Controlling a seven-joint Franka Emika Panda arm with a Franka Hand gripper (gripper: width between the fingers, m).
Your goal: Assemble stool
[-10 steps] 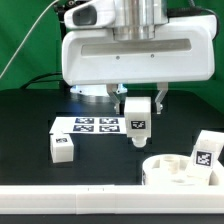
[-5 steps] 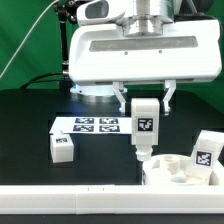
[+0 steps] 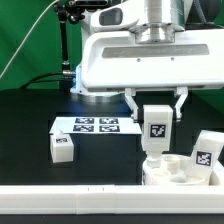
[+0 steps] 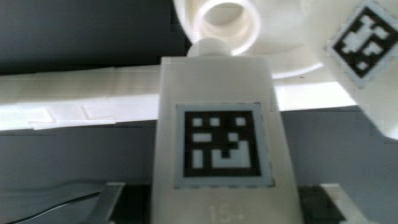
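Observation:
My gripper (image 3: pixel 155 110) is shut on a white stool leg (image 3: pixel 158 128), held upright with its square tag facing the camera. The leg's lower end hangs just above the round seat disc (image 3: pixel 172 174), near the disc's left rim in the exterior view. In the wrist view the held leg (image 4: pixel 221 110) runs out between the fingers (image 4: pixel 118 200), and its tip points at a round hole (image 4: pixel 224 14) in the seat. A second leg (image 3: pixel 206 151) stands at the disc's right side. A third leg (image 3: pixel 62 148) lies on the black table at the exterior view's left.
The marker board (image 3: pixel 95 125) lies flat on the table behind the loose leg. A long white rail (image 3: pixel 90 201) runs along the front edge, right by the seat disc. Green backdrop and the arm's base fill the back.
The gripper has carried the leg toward the exterior view's right and lower, from beside the marker board to just over the seat disc. The grip has not changed.

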